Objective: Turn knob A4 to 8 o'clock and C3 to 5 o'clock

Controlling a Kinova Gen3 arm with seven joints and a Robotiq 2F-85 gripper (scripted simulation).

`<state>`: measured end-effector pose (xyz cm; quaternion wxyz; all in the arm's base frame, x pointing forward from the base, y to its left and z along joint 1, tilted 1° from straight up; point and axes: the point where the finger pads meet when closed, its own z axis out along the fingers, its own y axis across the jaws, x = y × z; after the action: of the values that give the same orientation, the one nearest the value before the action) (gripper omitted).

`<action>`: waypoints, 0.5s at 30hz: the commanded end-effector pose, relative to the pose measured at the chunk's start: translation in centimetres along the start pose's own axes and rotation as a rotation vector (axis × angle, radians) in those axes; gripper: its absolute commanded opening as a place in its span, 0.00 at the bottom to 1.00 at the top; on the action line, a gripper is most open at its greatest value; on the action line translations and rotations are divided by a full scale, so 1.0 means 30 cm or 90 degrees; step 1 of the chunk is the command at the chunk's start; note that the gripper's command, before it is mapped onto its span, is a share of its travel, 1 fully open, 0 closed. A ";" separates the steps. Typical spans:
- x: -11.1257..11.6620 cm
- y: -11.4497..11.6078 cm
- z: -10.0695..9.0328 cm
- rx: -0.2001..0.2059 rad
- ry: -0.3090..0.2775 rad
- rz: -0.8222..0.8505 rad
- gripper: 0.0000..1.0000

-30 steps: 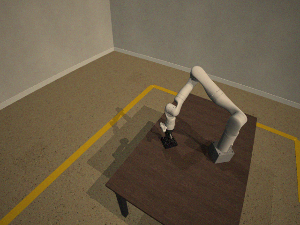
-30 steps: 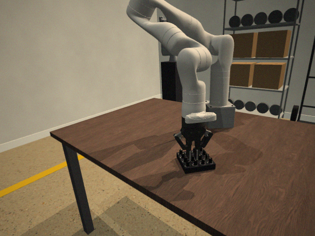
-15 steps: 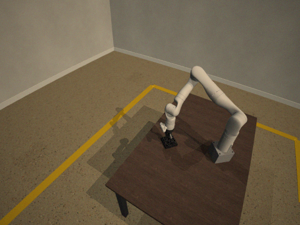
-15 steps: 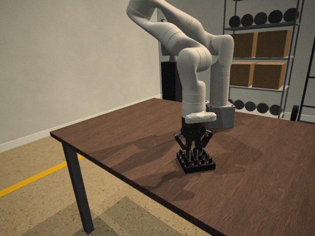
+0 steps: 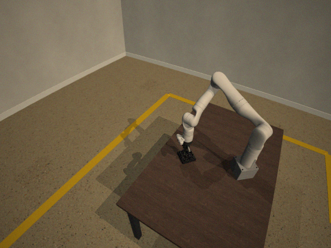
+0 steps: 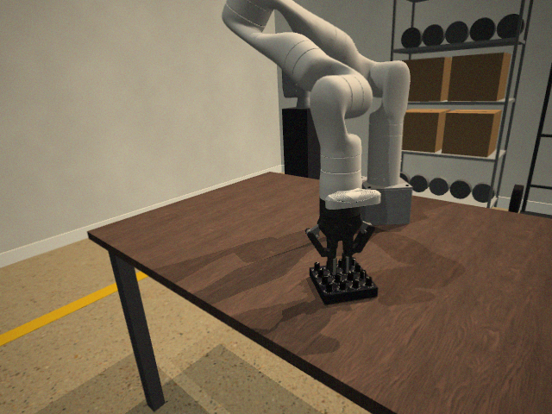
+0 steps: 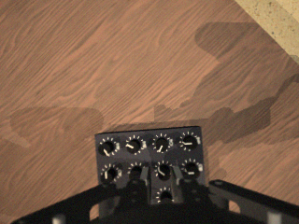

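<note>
The black knob box [image 7: 149, 161] stands on the dark wood table; it also shows in the top view [image 5: 186, 156] and the exterior view [image 6: 343, 284]. My gripper [image 7: 161, 177] points straight down onto the box, as the exterior view [image 6: 339, 262] shows. Its fingers are slightly apart, one on each side of a knob [image 7: 163, 170] in the second visible row, third from the left. That knob's white line points toward the upper left of the wrist view. The printed names are too small to read. The nearer rows are hidden by the fingers.
The box sits near the table's left edge [image 6: 191, 285]. The arm's grey base [image 6: 387, 204] stands on the table behind the box. Shelves with cardboard boxes [image 6: 454, 102] stand beyond the table.
</note>
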<state>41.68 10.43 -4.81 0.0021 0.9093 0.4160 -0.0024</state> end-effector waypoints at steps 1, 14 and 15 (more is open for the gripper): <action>0.004 0.011 -0.033 -0.005 0.004 0.001 0.19; 0.004 0.011 -0.086 -0.005 0.004 0.001 0.19; 0.004 0.011 -0.086 -0.005 0.004 0.001 0.19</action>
<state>41.92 10.37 -2.33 0.0040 0.9095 0.4156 0.0007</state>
